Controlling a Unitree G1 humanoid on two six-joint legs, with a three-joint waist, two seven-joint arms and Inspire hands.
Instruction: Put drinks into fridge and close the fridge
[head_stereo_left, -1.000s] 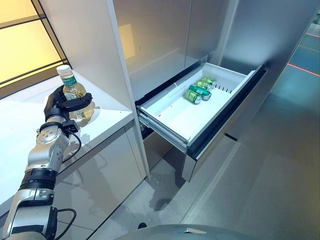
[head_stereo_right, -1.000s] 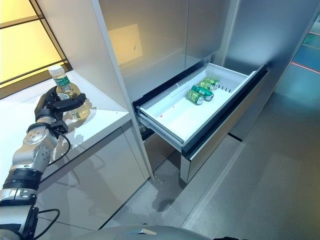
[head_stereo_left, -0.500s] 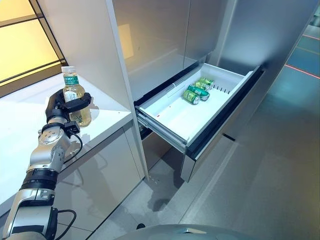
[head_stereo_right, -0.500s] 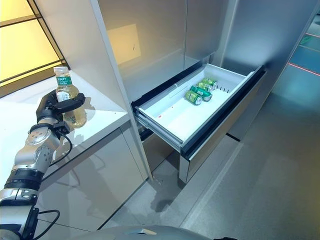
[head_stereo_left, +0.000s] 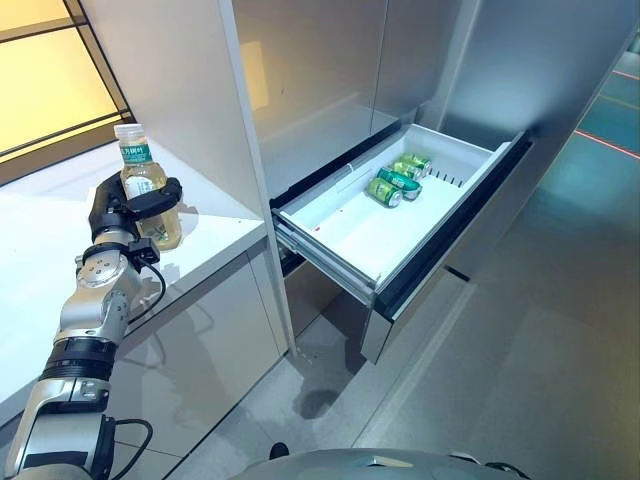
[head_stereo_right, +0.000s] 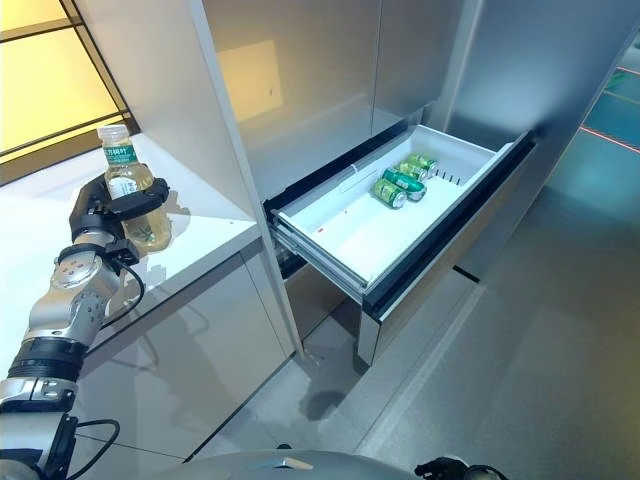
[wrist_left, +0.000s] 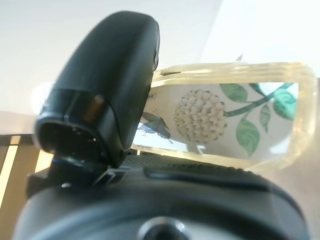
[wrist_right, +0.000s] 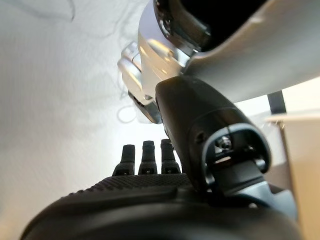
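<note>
At the left of the frame the left robot hand (head_stereo_left: 118, 212) is curled around a tea bottle (head_stereo_left: 146, 190) above the white worktop (head_stereo_left: 40, 260); at centre the open fridge drawer (head_stereo_left: 356, 234) holds green cans (head_stereo_left: 392, 184); the right robot hand's (wrist_right: 145, 160) fingers hang straight, empty

White counter (head_stereo_left: 40, 260), grey floor (head_stereo_left: 540, 380)

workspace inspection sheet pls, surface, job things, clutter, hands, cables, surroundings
surface: white counter, bare apart from the bottle.
job's things: bottle upright in the left hand; drawer pulled open, green cans lying at its back.
clutter: nothing seen.
hands: left hand curled round the bottle; right hand idle, fingers straight, holds nothing.
cables: nothing seen beyond the robot's own.
surroundings: grey fridge doors above the drawer, grey floor, yellow window panel behind the counter.
</note>
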